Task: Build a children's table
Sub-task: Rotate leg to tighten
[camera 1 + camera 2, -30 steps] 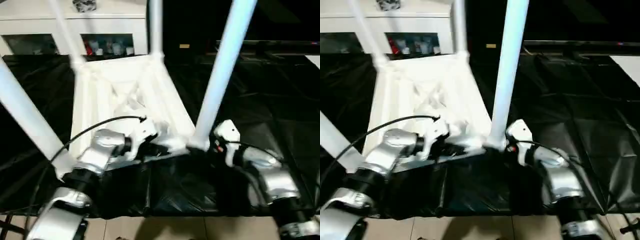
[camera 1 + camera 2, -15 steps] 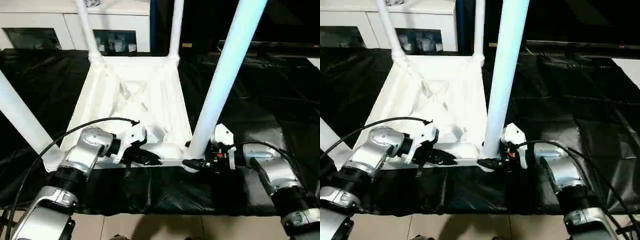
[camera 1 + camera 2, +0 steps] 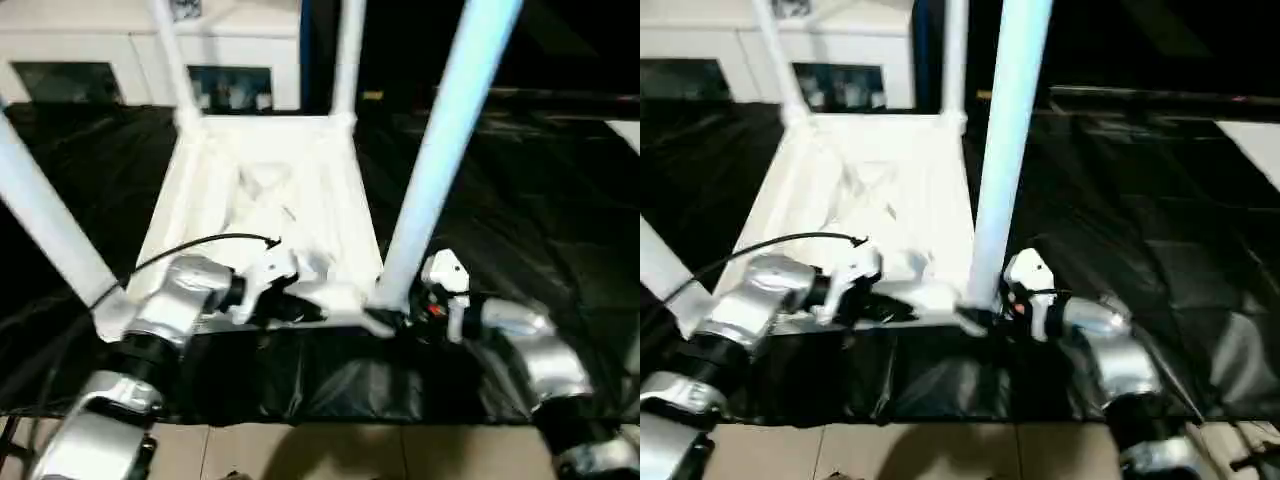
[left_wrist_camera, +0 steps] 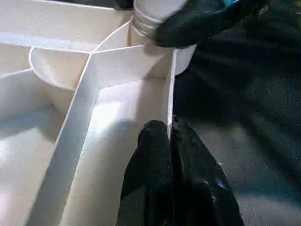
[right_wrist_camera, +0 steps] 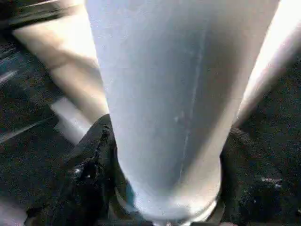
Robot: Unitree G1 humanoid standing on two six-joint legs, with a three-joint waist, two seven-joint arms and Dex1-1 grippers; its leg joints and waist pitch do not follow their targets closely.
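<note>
Left eye view, from its left side across: a long white tapered tube leg [image 3: 45, 215] rises slanting from the near left corner of the white plastic rectangular tabletop [image 3: 265, 190], which lies upside down, ribbed underside up, on the black sheet-covered bench [image 3: 520, 190]. Two more white legs stand in its far corners, in front of a white glass-door cabinet [image 3: 120, 60].

Next comes the silver left forearm, with a black cable arching over it. The left end effector [image 4: 170, 136] is at the tabletop's near edge; in the left wrist view its two black fingers [image 4: 150, 155] are pressed together on the thin upright edge wall, one on each side, so it is pinching the tabletop's rim.

Further right, the near right white tube leg [image 3: 440, 140] stands in its round corner socket. The right end effector [image 5: 164, 188] sits at the foot of this leg, just above the socket; in the right wrist view its black fingers [image 5: 87, 169] stand apart on either side of the tube, close against it, gripping the leg's base. The silver right forearm runs back toward the lower right.
</note>
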